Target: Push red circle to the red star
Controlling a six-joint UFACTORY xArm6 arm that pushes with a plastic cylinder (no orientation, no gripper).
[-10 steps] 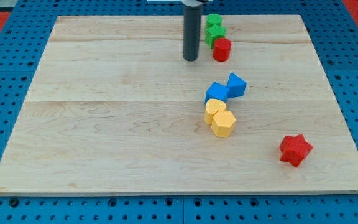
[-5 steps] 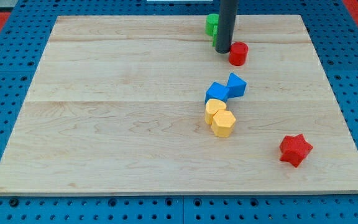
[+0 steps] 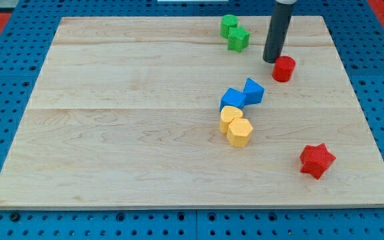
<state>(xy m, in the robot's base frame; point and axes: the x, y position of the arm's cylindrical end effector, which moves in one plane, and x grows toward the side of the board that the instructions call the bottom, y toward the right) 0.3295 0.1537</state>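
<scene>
The red circle (image 3: 284,69) sits on the wooden board (image 3: 112,133) at the upper right. My tip (image 3: 272,61) is at its upper left, touching or nearly touching it. The red star (image 3: 317,160) lies at the lower right, well below the circle and a little to its right.
Two green blocks (image 3: 234,32) sit at the top, left of my rod. Two blue blocks (image 3: 242,94) lie mid-board, between the circle and star but left of them. Two yellow blocks (image 3: 235,125) sit just below the blue ones.
My tip moved right and slightly down, pushing the red circle away from the green blocks toward the right and a bit lower. The green star also shifted slightly right; the other blocks stayed put.
</scene>
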